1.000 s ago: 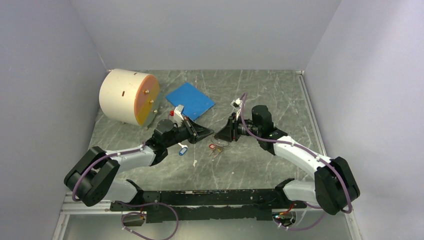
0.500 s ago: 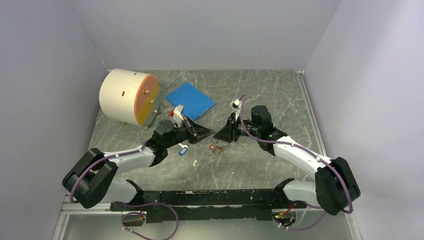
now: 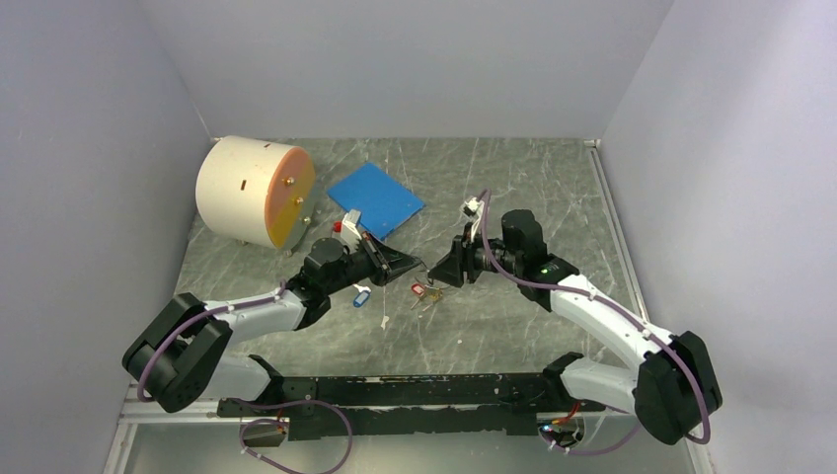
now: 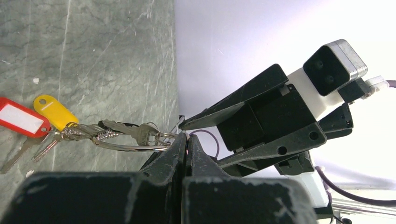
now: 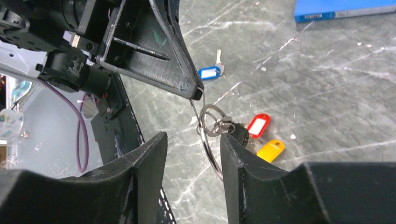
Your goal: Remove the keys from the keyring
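The left gripper was fully closed, pinching the thin silver wire keyring between its fingertips above the grey marbled table. The small metal keys, a red plastic tag and a yellow plastic tag hung on that ring. The right gripper stood partly open, one jaw on either side of the ring wire, not clamped on it.
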